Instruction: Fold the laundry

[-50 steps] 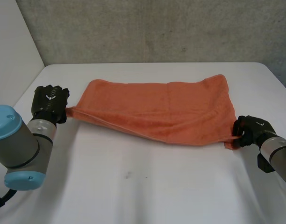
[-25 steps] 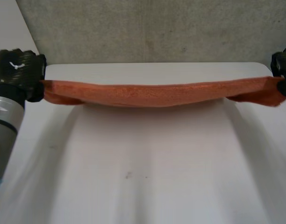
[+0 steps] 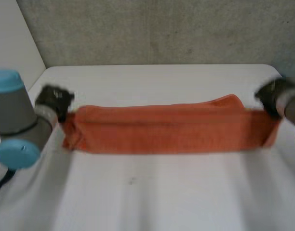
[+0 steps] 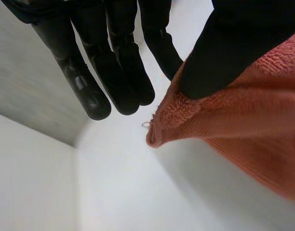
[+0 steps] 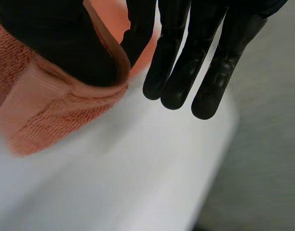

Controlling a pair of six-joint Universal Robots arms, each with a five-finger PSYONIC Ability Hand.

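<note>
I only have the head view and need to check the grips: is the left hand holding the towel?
Observer: Yes. Its wrist view shows the left hand pinching a towel corner between the thumb and the nearest finger.
Operator: And the rest of that hand?
Observer: The other fingers are straight and off the cloth.
Operator: Right side?
Observer: The right hand pinches its corner the same way, thumb against the nearest finger.
</note>
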